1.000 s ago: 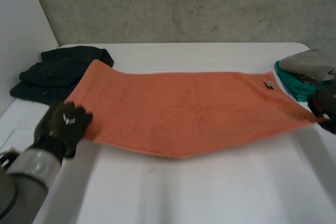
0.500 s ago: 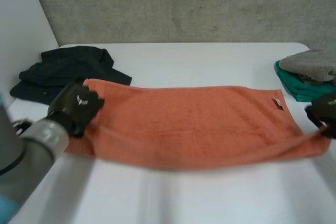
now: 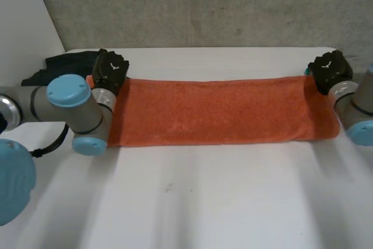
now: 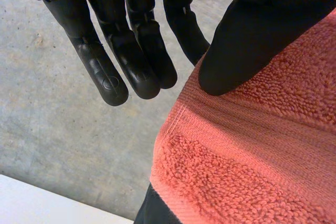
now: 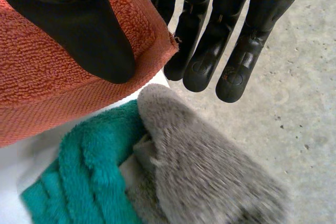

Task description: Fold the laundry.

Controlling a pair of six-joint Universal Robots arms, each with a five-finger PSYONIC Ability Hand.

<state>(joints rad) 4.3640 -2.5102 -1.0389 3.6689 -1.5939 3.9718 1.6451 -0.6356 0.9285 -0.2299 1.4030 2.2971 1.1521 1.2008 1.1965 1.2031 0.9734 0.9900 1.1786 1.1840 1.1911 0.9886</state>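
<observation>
An orange towel [image 3: 215, 112] lies across the white table [image 3: 204, 202] as a long narrow band, doubled over lengthwise. My left hand [image 3: 111, 69] is at its far left corner and my right hand [image 3: 329, 69] at its far right corner. In the left wrist view the thumb [image 4: 252, 40] presses on the towel's [image 4: 252, 145] corner against the straight fingers [image 4: 131, 61]. The right wrist view shows the same pinch: thumb [image 5: 79, 24] on the towel's [image 5: 52, 66] hemmed corner, fingers [image 5: 210, 51] straight behind it.
A black garment [image 3: 64, 62] lies bunched at the far left, behind my left arm. Just past my right hand's fingertips a grey towel [image 5: 205, 166] sits on a folded green one [image 5: 89, 171]. A concrete wall rises behind the table.
Both hands have carried the towel's near edge away from me to its far edge. The towel has gone from a wide spread sheet to a narrow doubled band.
</observation>
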